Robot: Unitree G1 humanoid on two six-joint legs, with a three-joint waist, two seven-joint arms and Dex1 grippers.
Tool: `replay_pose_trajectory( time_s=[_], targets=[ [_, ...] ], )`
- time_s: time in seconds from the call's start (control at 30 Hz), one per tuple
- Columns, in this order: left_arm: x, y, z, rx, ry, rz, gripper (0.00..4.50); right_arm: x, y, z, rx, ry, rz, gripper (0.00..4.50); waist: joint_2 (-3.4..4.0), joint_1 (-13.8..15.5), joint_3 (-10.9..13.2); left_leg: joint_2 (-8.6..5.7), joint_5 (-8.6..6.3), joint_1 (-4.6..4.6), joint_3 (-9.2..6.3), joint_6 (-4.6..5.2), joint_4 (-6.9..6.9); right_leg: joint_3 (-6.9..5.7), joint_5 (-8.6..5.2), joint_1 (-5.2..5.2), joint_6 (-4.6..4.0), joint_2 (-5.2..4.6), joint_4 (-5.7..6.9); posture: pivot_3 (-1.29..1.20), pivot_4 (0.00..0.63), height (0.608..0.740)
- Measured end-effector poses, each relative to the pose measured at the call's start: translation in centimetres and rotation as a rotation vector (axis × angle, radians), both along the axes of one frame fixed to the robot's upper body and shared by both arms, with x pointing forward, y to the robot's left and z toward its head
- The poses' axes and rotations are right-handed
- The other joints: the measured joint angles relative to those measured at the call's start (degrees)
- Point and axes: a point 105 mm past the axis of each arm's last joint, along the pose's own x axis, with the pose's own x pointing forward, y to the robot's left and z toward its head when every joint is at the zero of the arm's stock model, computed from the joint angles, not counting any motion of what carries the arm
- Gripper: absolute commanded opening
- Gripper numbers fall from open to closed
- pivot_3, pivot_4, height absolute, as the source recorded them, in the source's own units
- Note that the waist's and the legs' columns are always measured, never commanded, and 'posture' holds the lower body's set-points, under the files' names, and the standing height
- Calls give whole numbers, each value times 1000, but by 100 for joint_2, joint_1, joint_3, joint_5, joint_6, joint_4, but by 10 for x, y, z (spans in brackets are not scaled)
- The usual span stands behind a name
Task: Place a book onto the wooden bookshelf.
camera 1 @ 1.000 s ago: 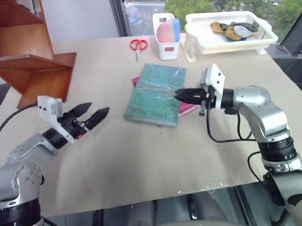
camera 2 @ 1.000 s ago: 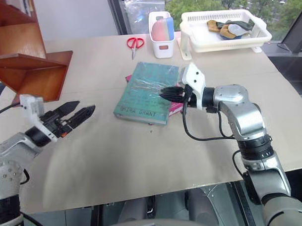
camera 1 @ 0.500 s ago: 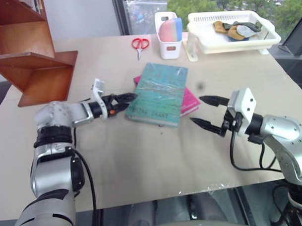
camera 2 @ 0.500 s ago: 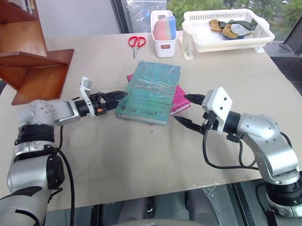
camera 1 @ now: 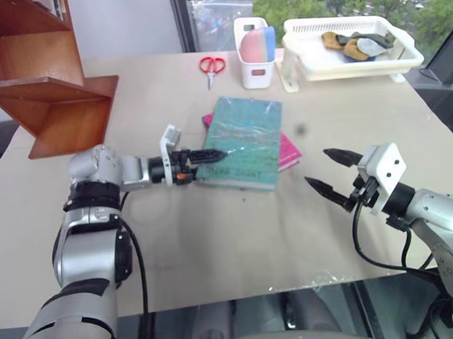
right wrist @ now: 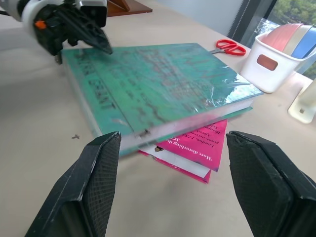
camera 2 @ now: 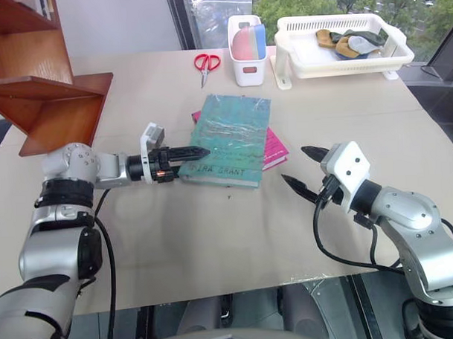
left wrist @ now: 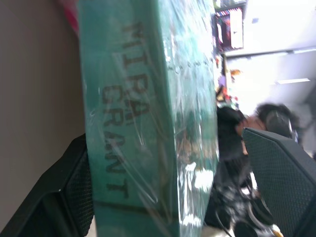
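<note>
Left tool [camera 1: 211,154] spread wide, straddling glossy teal-green hardcover book's [camera 1: 244,141] near-left corner to grip it | right tool [camera 1: 330,171] open, empty | reddish-brown wooden bookshelf [camera 1: 52,86] far left.

Left arm reaches across toward centre, forearm near level, wrist bent inward. Left pincer [camera 1: 211,154] points to the robot's right, fingers spread wide, one on each side of the book [camera 1: 244,141] at its lettered near edge; contact can't be told. Right arm low on the right side, elbow bent, forearm angled inward. Right pincer [camera 1: 332,172] points forward-left, roughly level, fingers well apart, nothing between them.
</note>
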Motion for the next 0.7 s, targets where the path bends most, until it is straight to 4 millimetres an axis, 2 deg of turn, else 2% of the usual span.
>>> replay_pose_trajectory(
  time_s=[0.13,0.23,0.43,0.7],
  targets=[
    [-13,-12,-6,-15,20,-45,4500,0,-1,0,-2,6,-2,3481,0,4,0,0,0,-1,-3,0,7,-2,0,2,0,0,4,0,150,740],
    [-14,-12,-7,-22,28,-30,4500,0,0,0,-1,12,-3,3481,0,5,0,0,0,-1,-6,0,9,-5,0,2,0,0,6,0,150,740],
    [8,7,-6,-29,34,127,4500,-1,1,0,2,11,-3,3481,0,19,0,-4,0,-1,-14,1,10,-14,1,9,0,-1,4,0,150,740],
    [26,-6,0,-66,24,138,4500,-6,3,-7,11,24,17,3481,0,13,0,-9,1,-54,-59,0,32,-60,1,-9,0,-3,1,0,150,740]
  ],
)
